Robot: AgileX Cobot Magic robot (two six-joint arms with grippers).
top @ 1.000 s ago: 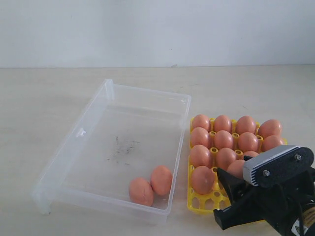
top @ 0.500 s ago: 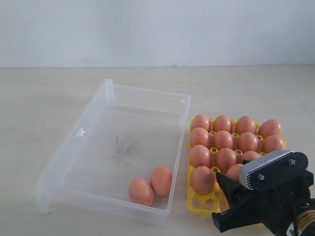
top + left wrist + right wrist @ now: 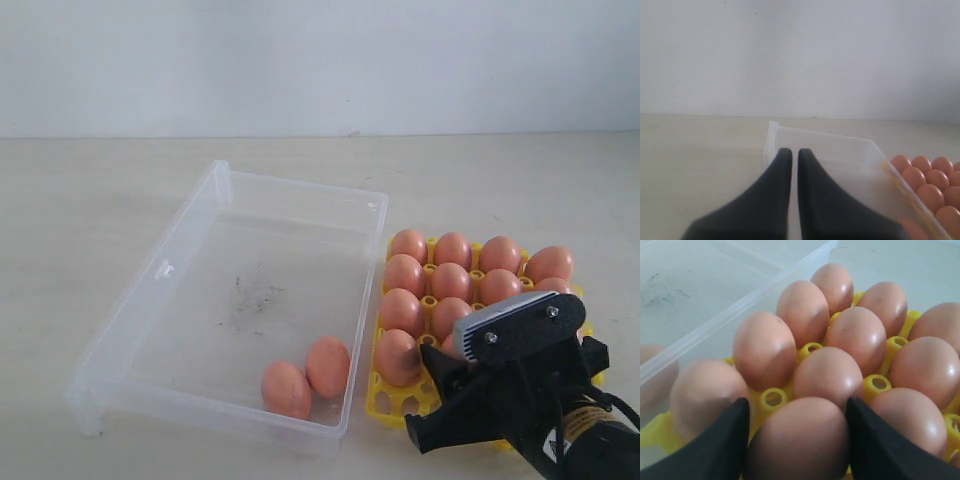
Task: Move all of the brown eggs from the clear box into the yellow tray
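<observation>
Right gripper (image 3: 797, 412) fingers clamped either side of brown egg (image 3: 800, 447) at yellow tray (image 3: 774, 399). Left gripper (image 3: 791, 155) fingers nearly together, empty.

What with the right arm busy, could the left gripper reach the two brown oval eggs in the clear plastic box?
Probably yes: the clear plastic box is open-topped, nothing covers the two brown oval eggs, though the left gripper is shut.

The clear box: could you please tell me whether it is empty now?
Not empty: the clear box holds two brown eggs, side by side near the yellow tray.
</observation>
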